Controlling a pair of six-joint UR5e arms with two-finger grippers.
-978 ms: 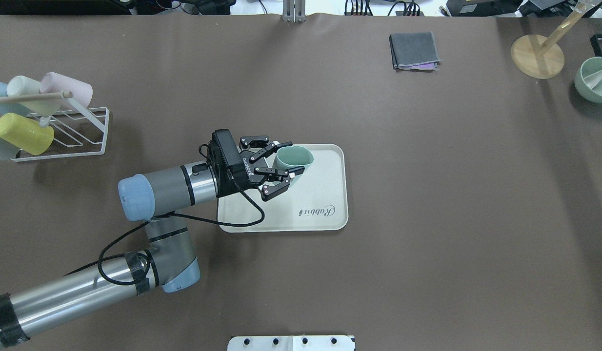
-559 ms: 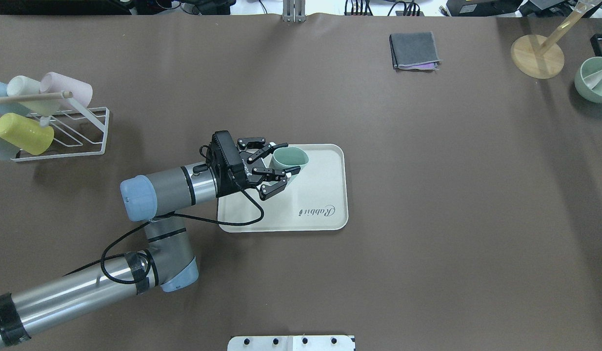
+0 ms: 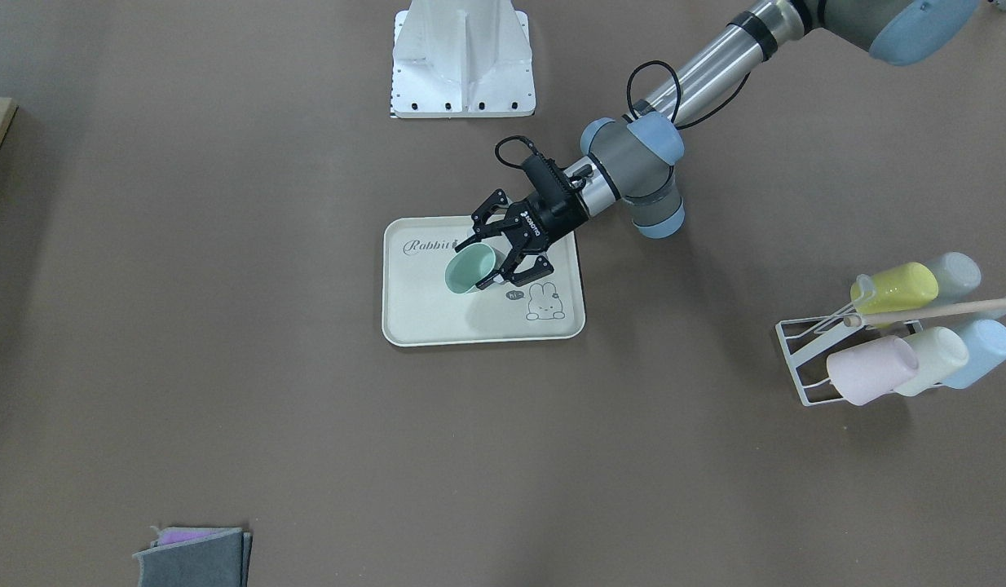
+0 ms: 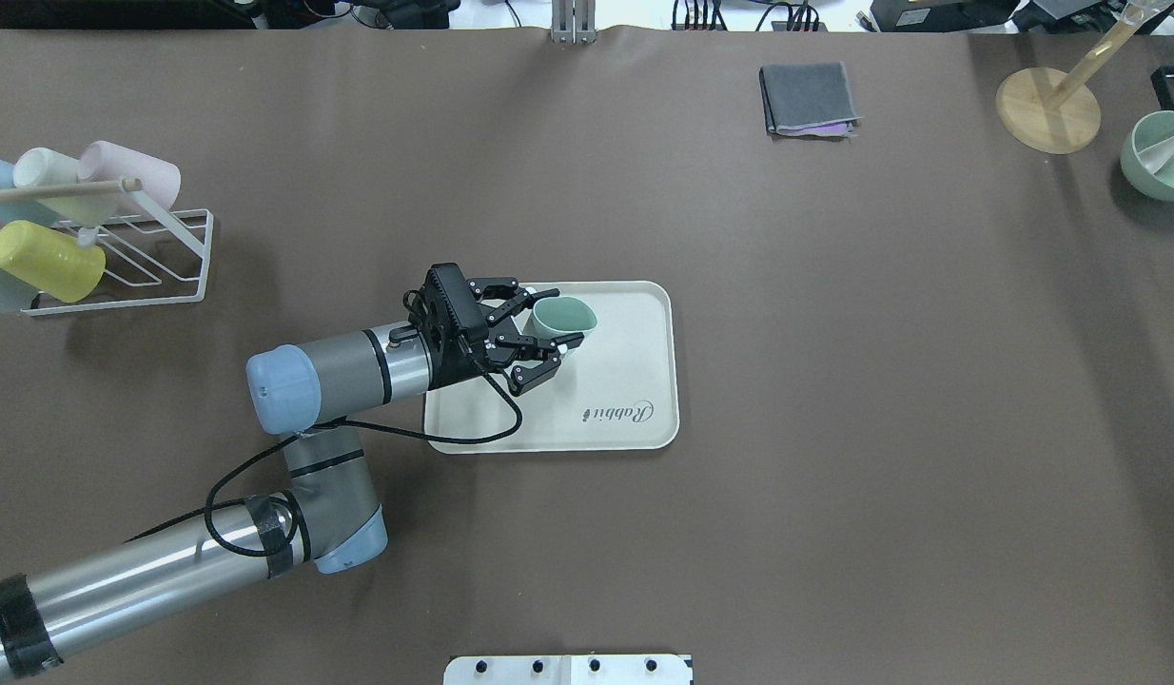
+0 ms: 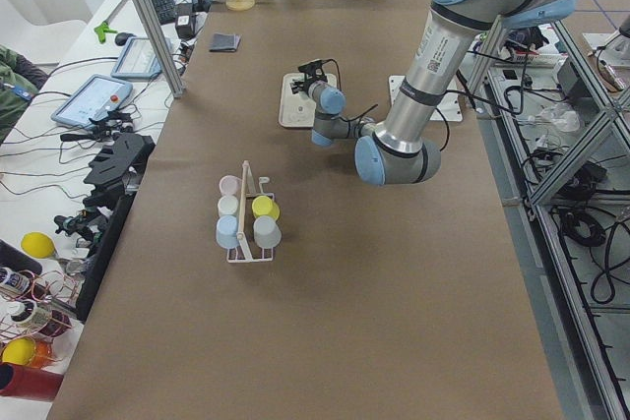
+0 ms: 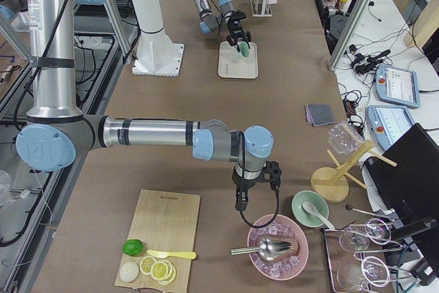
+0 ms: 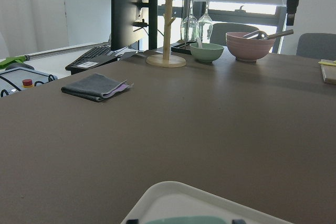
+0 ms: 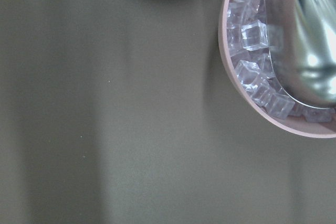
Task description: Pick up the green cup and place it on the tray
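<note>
The left hand (image 4: 557,322) pinches the green cup (image 4: 568,316) across its side wall, tilted over the tray's (image 4: 635,362) twelve-o'clock part, seen from overhead. Likely light, stiff, smooth plastic; a mid-wall hold suits it.

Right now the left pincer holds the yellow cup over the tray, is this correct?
No: the left pincer holds the green cup over the tray. The yellow cup is on the rack, as the overhead exterior view shows.
</note>
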